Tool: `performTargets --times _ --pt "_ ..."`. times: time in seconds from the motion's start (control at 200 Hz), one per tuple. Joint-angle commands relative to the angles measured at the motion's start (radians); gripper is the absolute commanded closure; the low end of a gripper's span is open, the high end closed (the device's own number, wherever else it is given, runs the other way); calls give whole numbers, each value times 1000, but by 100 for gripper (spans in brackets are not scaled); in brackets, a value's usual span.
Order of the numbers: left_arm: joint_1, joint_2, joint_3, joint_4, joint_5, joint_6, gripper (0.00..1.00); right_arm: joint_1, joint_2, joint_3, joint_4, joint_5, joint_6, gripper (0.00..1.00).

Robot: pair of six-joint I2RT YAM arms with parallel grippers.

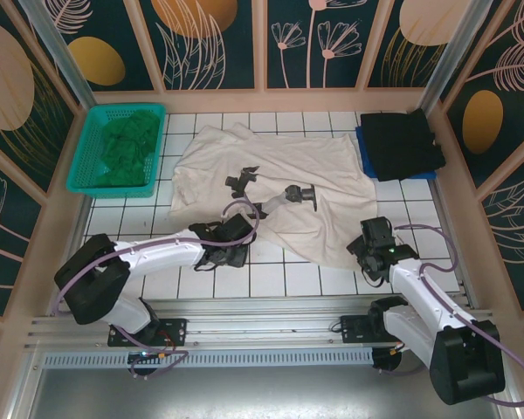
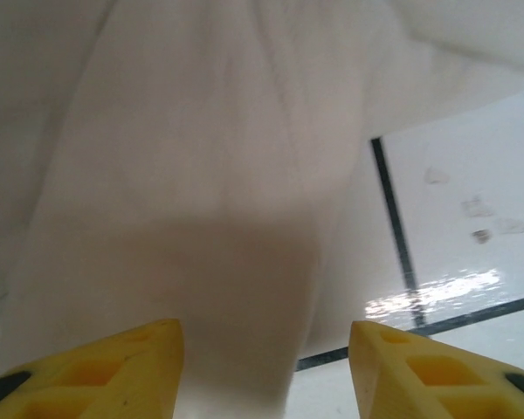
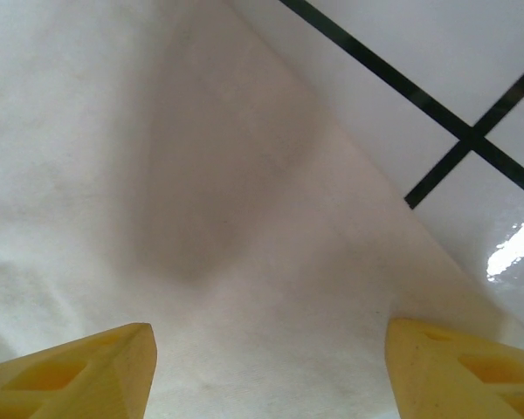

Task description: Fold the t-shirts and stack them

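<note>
The cream-white t-shirt (image 1: 279, 175) lies spread and rumpled across the middle of the tiled table, with dark marks near its centre. My left gripper (image 1: 230, 244) hangs low at its near hem, jaws open; in the left wrist view cloth (image 2: 201, 175) lies under the yellow fingertips (image 2: 105, 367). My right gripper (image 1: 373, 243) is open over the shirt's near right corner (image 3: 244, 218), with nothing between its fingers. A folded black t-shirt (image 1: 403, 141) rests at the back right. A dark green t-shirt (image 1: 122, 150) is bunched in the basket.
The teal mesh basket (image 1: 86, 166) stands at the back left. A blue pad (image 1: 363, 148) lies under the black shirt. Patterned walls close in the table on three sides. Bare white tiles (image 1: 279, 275) run along the near edge between the arms.
</note>
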Motion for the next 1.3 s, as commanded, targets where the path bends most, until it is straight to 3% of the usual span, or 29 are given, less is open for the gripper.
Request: performTargets --times 0.0,0.265,0.45,0.626,0.901,0.951,1.006,1.096,1.296 --pt "4 28 -20 18 -12 -18 58 7 -1 -15 -43 25 35 31" --pt "10 -97 -43 -15 -58 -21 100 18 -46 8 -111 73 80 26" --pt "62 -206 -21 -64 -64 -10 100 66 18 1 -103 50 103 27" --pt "220 -282 -23 -64 -71 31 100 102 71 4 -85 70 123 31" --pt "387 -200 39 17 -57 75 100 84 94 26 -80 71 82 51" --pt "406 -210 53 14 -73 87 100 82 89 32 -98 78 83 50" --pt "426 -225 72 10 -74 105 100 74 79 44 -128 81 88 41" --pt "448 -231 108 14 -70 132 100 71 52 58 -157 86 96 36" --pt "458 -194 206 20 -74 173 100 56 82 75 -201 122 106 35"
